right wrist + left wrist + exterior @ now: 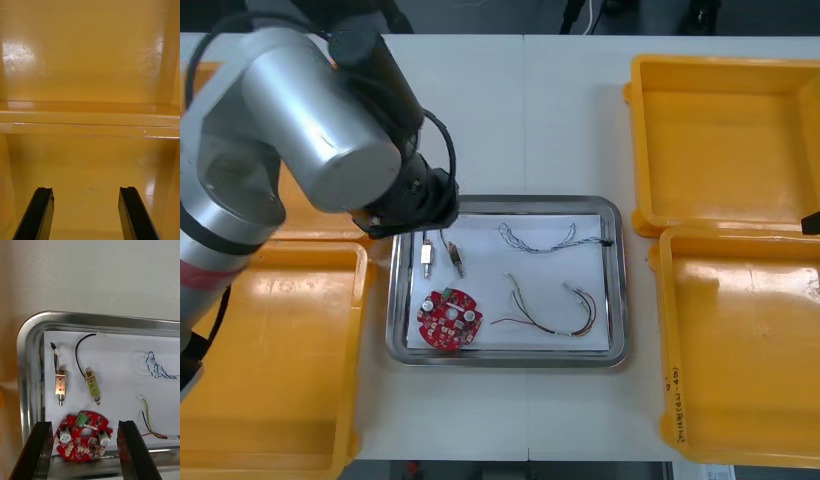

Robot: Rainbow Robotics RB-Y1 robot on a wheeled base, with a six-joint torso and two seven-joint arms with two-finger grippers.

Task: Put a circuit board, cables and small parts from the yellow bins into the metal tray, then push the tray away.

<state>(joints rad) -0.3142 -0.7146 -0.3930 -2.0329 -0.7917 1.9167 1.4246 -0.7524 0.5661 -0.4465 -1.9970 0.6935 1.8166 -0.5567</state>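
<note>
Circuit board point(84, 440), round and red, lies inside the metal tray point(93, 317), toward its front from the left pincer point(85, 423). In the wrist view it is framed between the pincer's two black fingers, which stand spread and grasp nothing. Nearer the pincer than the board sit two small metal parts point(60, 384), side by side but apart, with a black cable point(78, 352) curling from one. Past the finger nearer the tray's middle lie a twisted blue and white cable point(157, 367) and a red and yellow cable point(148, 416).

The pieces are spread out across the tray's white lining, a layout that keeps each easy to check. With board, cables and parts all aboard, loading appears finished and the push looks to be the step left. The left pincer hangs over the tray corner nearest the left-hand yellow bins point(270, 380), a fair spot from which to drop to the rim.

Right pincer point(86, 189), likewise released and empty, hovers above the bare floor of a bin on the robot's right, well apart from the tray on the tabletop point(560, 110).
</note>
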